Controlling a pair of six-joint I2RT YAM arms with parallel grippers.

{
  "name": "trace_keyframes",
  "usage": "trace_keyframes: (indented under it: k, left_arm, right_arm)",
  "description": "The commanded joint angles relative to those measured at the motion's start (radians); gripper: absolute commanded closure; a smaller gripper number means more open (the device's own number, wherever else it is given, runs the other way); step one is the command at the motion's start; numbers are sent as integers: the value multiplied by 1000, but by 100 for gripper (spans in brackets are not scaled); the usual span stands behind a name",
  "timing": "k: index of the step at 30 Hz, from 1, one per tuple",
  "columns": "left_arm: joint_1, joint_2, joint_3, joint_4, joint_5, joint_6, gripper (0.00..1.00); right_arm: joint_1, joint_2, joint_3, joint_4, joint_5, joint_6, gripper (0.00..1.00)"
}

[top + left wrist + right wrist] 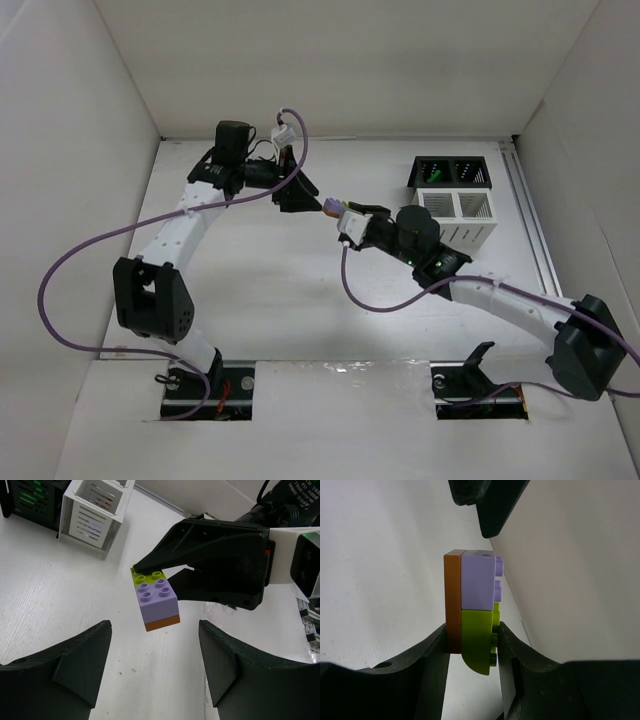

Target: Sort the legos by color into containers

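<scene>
Lime, purple and orange, the lego stack (472,610) hangs above the table's (250,300) middle. Our right gripper (472,642) pinches its lime end. The free purple end points at our left gripper (303,196), whose fingers stand apart, the stack just ahead between them, untouched.

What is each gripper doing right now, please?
Left gripper: open, holding nothing.
Right gripper: closed on the lime, purple and orange lego stack.

Flat white tabletop (260,300) w/ plain white walls (80,120) on 3 sides, silver metal rail (530,215) along the right edge.
</scene>
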Motion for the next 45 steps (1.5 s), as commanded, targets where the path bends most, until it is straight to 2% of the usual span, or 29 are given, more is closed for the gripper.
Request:
trace_keyframes:
  k: [1, 19, 26, 31, 34, 40, 41, 42, 44, 45]
  left_arm:
    - [-14, 6, 45, 20, 22, -7, 33]
    - [-43, 55, 63, 87, 22, -54, 35]
    - [-43, 64, 63, 107, 22, -76, 41]
    - [-53, 73, 63, 117, 13, -86, 50]
    - [-53, 73, 63, 117, 1, -86, 62]
    - [-62, 73, 63, 117, -42, -86, 75]
    - [-71, 73, 63, 117, -42, -86, 78]
    - [-71, 73, 63, 117, -51, -86, 80]
    - [-71, 73, 63, 117, -51, -86, 83]
    - [-71, 73, 63, 117, -60, -86, 86]
  right_arm:
    - [12, 1, 56, 60, -36, 17, 100]
    - [12, 54, 97, 60, -55, 17, 100]
    - [12, 54, 97, 60, -55, 17, 100]
    - [12, 54, 107, 60, -55, 17, 100]
    - [12, 54, 107, 60, -46, 17, 100]
    - [21, 54, 116, 60, -46, 17, 100]
    - [21, 54, 116, 60, -46, 17, 99]
    - [21, 54, 116, 60, -46, 28, 93]
    - [21, 54, 125, 60, -26, 55, 74]
    - [21, 54, 125, 60, -26, 66, 71]
